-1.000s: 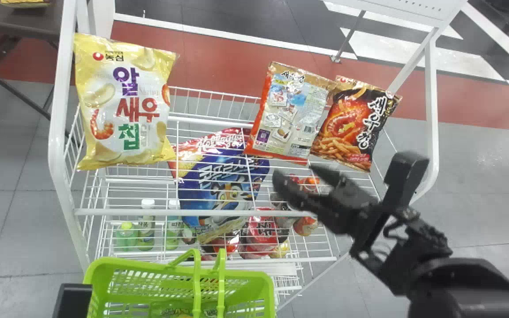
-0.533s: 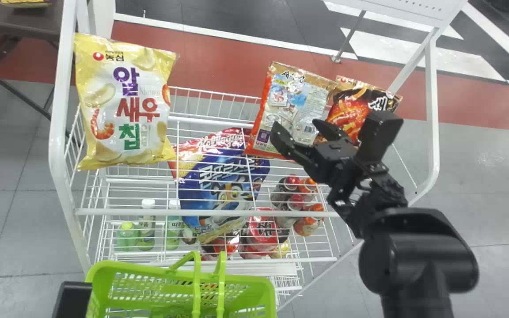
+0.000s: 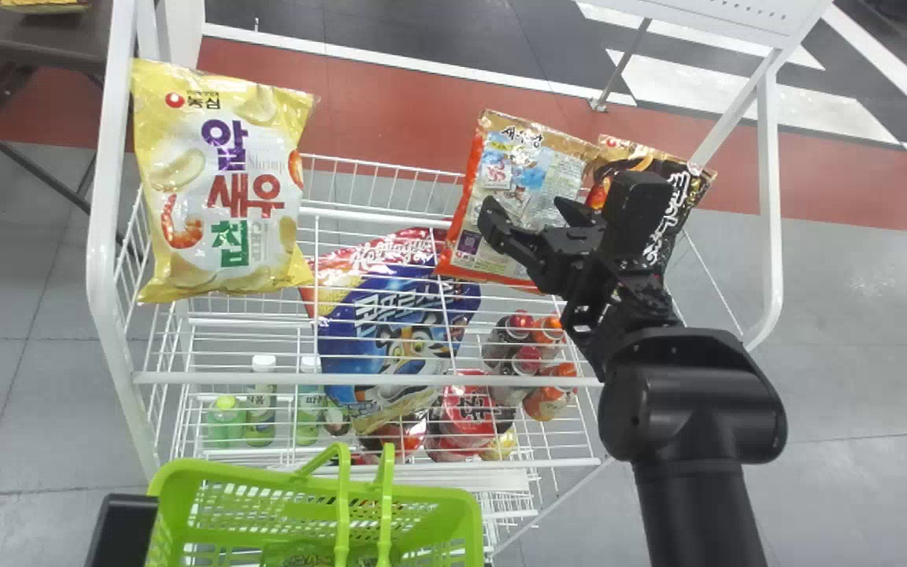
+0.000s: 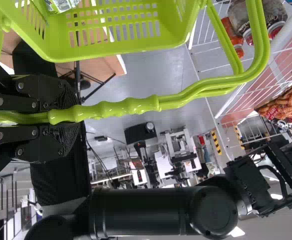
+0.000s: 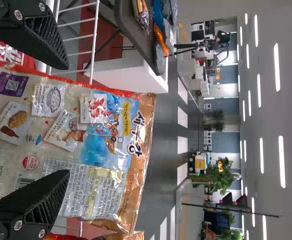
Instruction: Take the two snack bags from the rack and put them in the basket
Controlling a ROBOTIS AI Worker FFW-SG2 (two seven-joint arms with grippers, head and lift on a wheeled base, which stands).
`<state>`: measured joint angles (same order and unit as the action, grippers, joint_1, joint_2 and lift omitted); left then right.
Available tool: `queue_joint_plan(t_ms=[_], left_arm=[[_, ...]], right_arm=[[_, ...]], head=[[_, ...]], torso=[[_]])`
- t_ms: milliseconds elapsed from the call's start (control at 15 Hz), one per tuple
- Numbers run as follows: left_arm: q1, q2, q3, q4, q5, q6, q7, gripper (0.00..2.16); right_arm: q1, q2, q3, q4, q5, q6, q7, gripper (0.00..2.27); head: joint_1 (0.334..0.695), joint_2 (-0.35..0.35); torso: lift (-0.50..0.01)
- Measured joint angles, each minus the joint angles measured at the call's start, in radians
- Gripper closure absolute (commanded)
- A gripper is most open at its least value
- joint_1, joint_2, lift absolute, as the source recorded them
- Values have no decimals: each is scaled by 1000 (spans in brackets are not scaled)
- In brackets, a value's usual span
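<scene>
Right gripper (image 3: 523, 211) has edged nearer the silver bag (image 3: 528, 161), jaws spread; left gripper (image 4: 68, 117) clenches the basket handle (image 4: 170, 101).

Grey floor (image 3: 855, 339), red band (image 3: 390, 118) across; dark table (image 3: 28, 33) at left; ceiling lights (image 5: 282, 160) (long, bright strips).

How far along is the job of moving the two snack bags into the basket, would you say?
The left gripper holds the basket by its handle, so that part looks done. No bag is in hand: the right gripper is open in front of the orange-edged bag, perhaps to grasp it. That bag and probably the black one beside it, both on the rack, are left for the basket.
</scene>
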<state>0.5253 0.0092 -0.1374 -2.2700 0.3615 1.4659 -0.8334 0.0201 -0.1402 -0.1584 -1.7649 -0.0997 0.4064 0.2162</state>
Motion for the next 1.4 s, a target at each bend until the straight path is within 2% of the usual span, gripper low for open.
queue_joint_plan(t_ms=[333,400,533,600,667,733,1000,1200,1400], left_arm=[[-2,0,28,21,12,-9,-12,1571],[-2,0,32,25,14,-13,-12,1571],[-2,0,38,30,16,-21,-14,1571],[-2,0,40,33,16,-23,-15,1571],[-3,0,41,36,16,-24,-15,1571],[-3,0,42,39,16,-24,-15,1571],[-1,0,40,37,16,-25,-15,1571],[12,0,39,30,16,-25,-15,1568],[23,0,40,17,16,-25,-15,1571]], right_arm=[[-97,-4,16,131,12,-4,7,70],[-112,-4,21,150,16,0,10,144],[-139,-5,26,183,26,9,44,1025],[-141,-6,26,188,27,10,63,1592],[-141,-6,27,189,27,12,75,1943],[-137,-6,27,188,27,23,86,2078],[-118,-9,20,169,23,52,103,2206],[-104,-10,14,152,16,48,106,2219],[-42,-12,7,48,6,48,106,2219]], head=[[695,-350],[695,-350],[695,-350],[695,-350],[695,-350],[695,-350],[695,-350],[695,-350],[695,-350]], torso=[[-9],[-9],[-9],[-9],[-9],[-9],[-9],[-9],[-9]])
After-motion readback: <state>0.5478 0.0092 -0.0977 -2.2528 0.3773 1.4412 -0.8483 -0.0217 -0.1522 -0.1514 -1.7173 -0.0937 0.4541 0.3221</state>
